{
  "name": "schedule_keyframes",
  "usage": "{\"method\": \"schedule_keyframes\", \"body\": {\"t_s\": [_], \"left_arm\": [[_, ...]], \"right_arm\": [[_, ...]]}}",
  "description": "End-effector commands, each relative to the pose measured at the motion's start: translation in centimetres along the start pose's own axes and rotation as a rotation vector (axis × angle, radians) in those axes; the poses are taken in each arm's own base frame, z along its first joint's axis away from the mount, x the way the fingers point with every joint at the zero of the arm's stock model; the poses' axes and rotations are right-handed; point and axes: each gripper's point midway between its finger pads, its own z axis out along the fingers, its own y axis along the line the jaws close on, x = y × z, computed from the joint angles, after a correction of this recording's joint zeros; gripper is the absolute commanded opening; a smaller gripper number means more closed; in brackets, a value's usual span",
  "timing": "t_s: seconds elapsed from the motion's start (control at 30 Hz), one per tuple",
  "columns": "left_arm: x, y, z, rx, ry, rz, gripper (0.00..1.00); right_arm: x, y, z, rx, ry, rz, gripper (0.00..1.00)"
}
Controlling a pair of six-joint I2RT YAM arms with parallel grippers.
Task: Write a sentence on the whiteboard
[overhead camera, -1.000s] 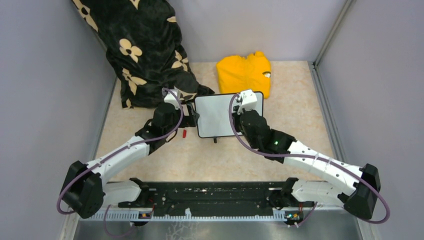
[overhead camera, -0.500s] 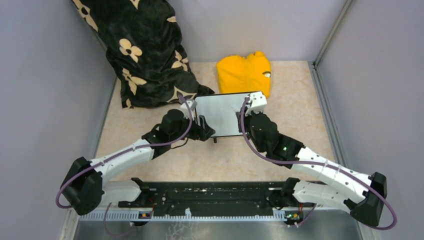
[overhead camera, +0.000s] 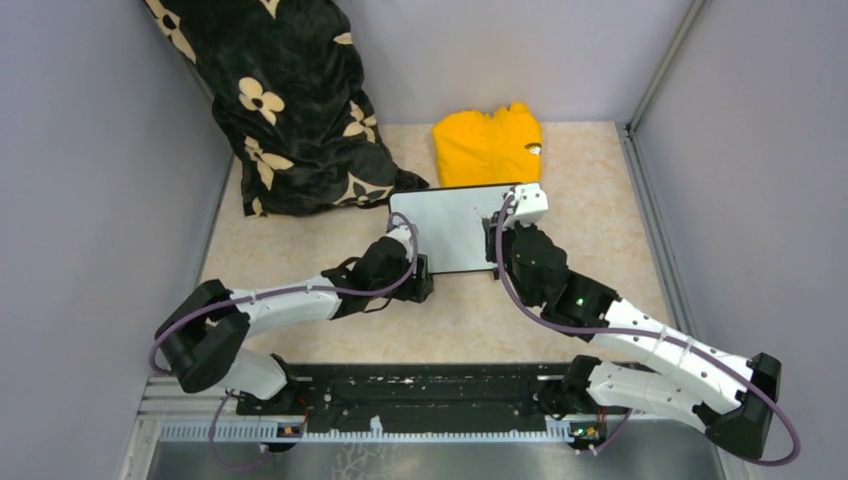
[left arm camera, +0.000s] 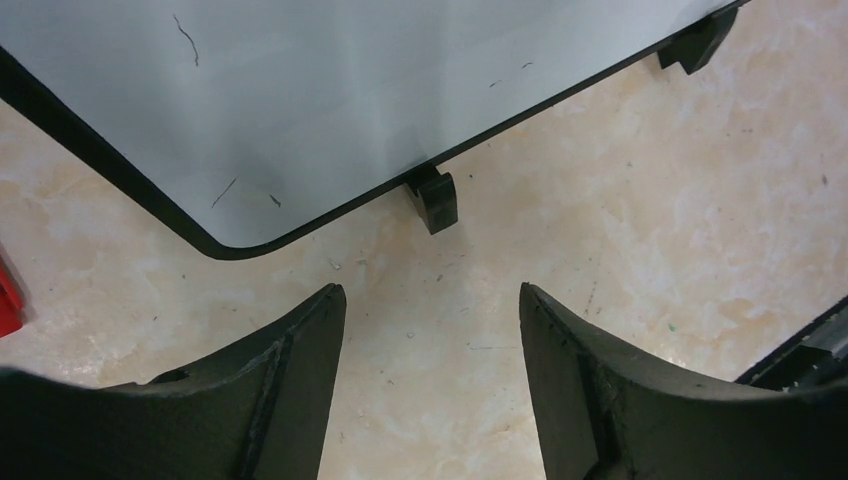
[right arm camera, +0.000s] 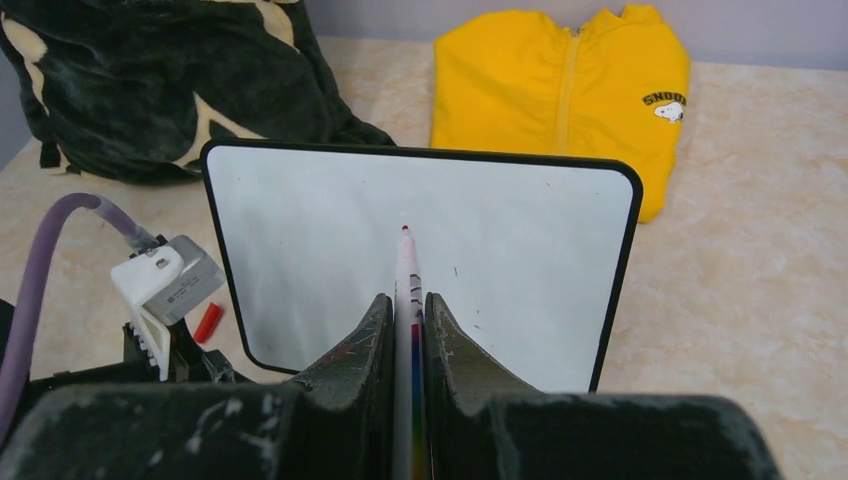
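Note:
The whiteboard lies on the table in front of the yellow garment. Its face is blank except for a few tiny dark specks; no red sentence shows. My right gripper is shut on a slim white marker, whose red tip points at the middle of the board; in the top view it is over the board's right part. My left gripper is open and empty over bare table, just short of the board's near-left corner; in the top view it sits at the board's near edge.
A yellow sweatshirt lies behind the board and a black flowered blanket is heaped at the back left. A small red cap lies on the table left of the board. Grey walls close in three sides.
My left arm has swung from the board's left edge round to its near-left corner and now covers the red cap in the top view. My right arm has shifted a little right.

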Motion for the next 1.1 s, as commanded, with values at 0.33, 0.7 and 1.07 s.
{"method": "schedule_keyframes", "body": {"t_s": [0.33,0.7,1.07], "left_arm": [[-2.5,0.2,-1.0,-0.052,-0.114,0.006,0.68],[-1.2,-1.6,2.0,-0.022,0.007,-0.019,0.65],[0.0,-0.4,3.8,-0.137,0.047,-0.03,0.59]], "right_arm": [[-1.6,-0.3,-0.6,0.004,-0.054,0.027,0.0],[-2.1,-0.9,-1.2,0.014,-0.063,0.043,0.0],[-2.2,-1.7,-1.7,0.031,-0.072,0.05,0.0]]}}
